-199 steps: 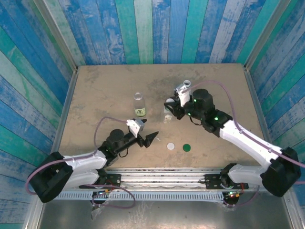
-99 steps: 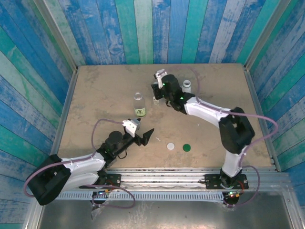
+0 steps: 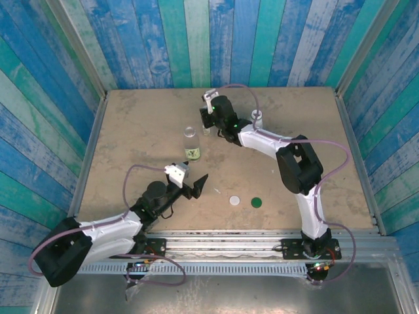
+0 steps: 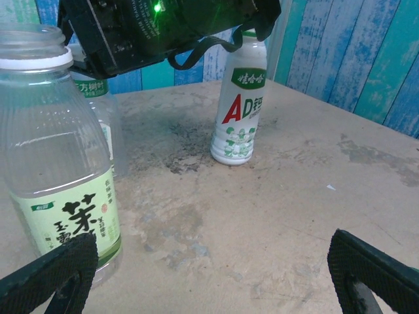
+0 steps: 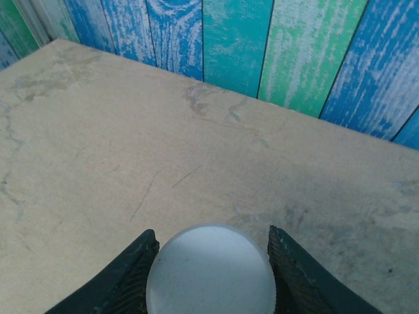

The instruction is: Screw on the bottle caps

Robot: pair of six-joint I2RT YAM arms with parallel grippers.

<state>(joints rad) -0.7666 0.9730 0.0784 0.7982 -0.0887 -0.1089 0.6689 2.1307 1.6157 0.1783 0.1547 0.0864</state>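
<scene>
The right gripper (image 5: 211, 239) clamps a small round white plastic cap (image 5: 209, 278) over a tiny clear bottle (image 4: 101, 131), near the slim clear plastic bottle with an olive label (image 3: 190, 144). The left gripper (image 4: 209, 278) gapes wide, empty. 1 loose white cap (image 3: 234, 200) and 1 dark green cap (image 3: 256, 202) lie together on the tan table (image 3: 131, 131). The white-wrapped bottle (image 3: 257, 120) stands far right.

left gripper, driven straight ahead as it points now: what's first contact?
Likely the olive-label bottle: it stands close ahead of the left gripper, in line with one finger. The gap's centre line runs over bare table toward the white bottle further back. Depth is unclear.
</scene>
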